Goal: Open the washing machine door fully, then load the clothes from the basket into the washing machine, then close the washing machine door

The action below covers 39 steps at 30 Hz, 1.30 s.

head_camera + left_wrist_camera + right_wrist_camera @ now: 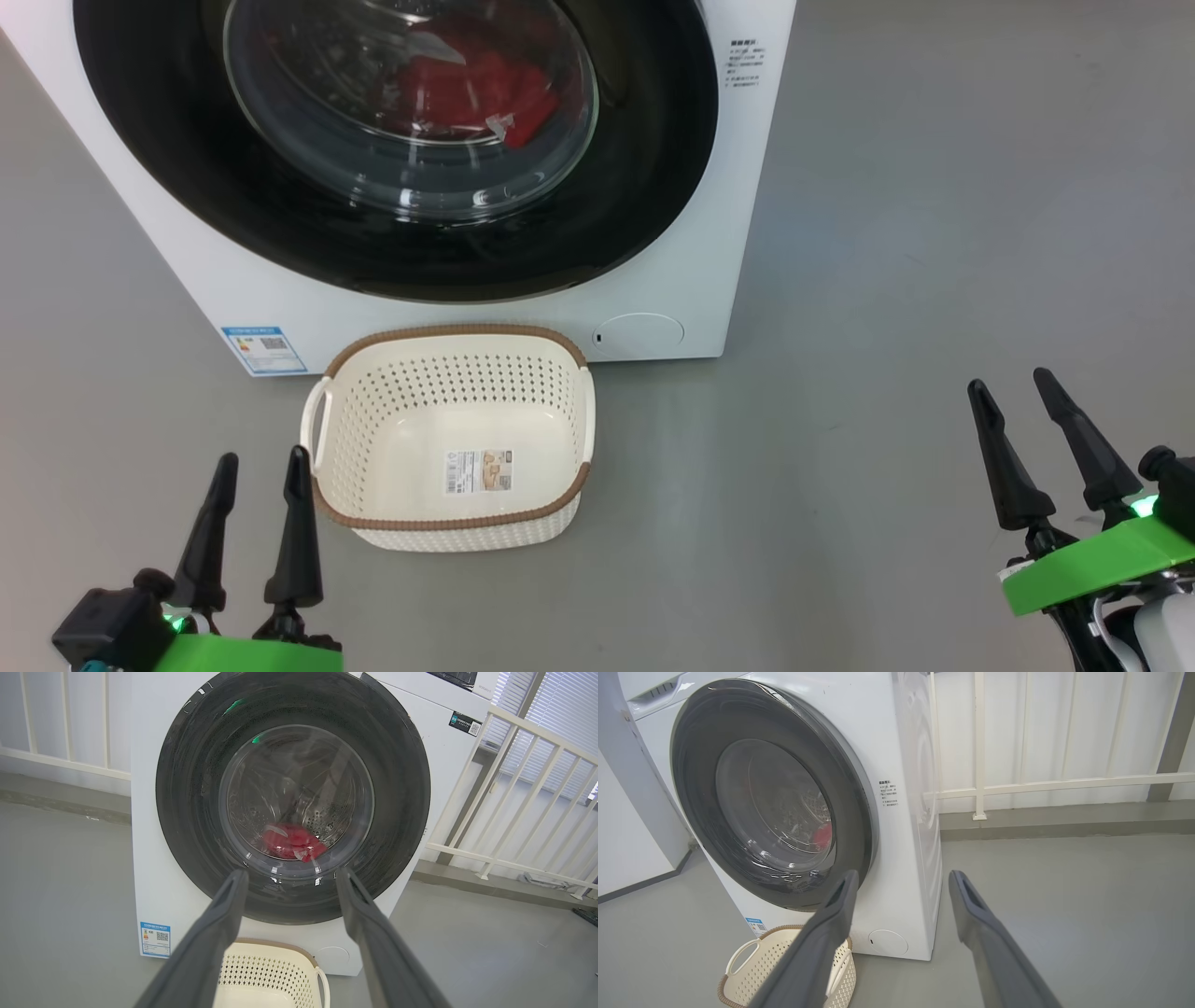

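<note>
Basket (448, 392), cream perforated plastic, mouth-up, long axis parallel to the white washing machine (738, 187) front; left gripper (262, 455) and right gripper (1009, 379) gape empty.

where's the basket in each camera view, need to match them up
Head view: the basket sits left of centre, on the floor right in front of the washing machine.
Left wrist view: the basket is at the bottom edge, centre, cut off by the frame.
Right wrist view: the basket is in the lower left corner.
Shared landmark: the blue label sticker low on the machine's front, near the basket.
</note>
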Available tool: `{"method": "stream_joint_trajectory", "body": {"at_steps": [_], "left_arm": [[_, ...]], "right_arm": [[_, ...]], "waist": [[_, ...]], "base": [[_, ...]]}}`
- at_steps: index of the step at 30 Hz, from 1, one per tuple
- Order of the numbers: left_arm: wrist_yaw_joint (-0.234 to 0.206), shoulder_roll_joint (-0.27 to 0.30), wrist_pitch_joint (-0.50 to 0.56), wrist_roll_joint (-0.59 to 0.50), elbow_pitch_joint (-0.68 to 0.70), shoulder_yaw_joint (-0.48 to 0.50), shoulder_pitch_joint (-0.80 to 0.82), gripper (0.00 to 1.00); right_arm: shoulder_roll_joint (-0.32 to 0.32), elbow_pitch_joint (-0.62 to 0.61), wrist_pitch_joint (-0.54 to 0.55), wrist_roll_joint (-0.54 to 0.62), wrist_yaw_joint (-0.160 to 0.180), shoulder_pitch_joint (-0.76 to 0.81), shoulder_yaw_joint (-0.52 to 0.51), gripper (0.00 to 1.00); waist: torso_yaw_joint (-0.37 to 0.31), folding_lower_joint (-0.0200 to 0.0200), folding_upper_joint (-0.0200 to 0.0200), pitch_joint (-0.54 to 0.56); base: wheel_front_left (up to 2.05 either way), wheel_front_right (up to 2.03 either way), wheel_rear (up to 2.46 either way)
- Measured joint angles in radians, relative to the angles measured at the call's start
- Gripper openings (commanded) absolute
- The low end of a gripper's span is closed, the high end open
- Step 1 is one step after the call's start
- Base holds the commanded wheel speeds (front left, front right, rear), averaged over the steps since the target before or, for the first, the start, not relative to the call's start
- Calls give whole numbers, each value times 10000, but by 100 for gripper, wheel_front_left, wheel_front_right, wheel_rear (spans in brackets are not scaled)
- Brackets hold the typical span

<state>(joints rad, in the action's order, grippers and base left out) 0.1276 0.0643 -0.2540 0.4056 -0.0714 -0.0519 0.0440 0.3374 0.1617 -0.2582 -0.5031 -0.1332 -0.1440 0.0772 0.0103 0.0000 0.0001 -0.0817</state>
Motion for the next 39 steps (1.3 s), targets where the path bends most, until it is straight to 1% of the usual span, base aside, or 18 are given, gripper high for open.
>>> {"method": "stream_joint_trajectory", "body": {"at_steps": [21,39], "left_arm": [[0,-12,0,-123,67,-2,-229,100],[0,-12,0,-155,52,-17,-230,100]], "right_arm": [[-29,46,8,4,0,109,-13,100],[-31,109,10,4,0,210,21,100]], "waist": [[45,0,0,253],[114,0,0,209]], "base": [[0,0,0],[0,0,0]]}}
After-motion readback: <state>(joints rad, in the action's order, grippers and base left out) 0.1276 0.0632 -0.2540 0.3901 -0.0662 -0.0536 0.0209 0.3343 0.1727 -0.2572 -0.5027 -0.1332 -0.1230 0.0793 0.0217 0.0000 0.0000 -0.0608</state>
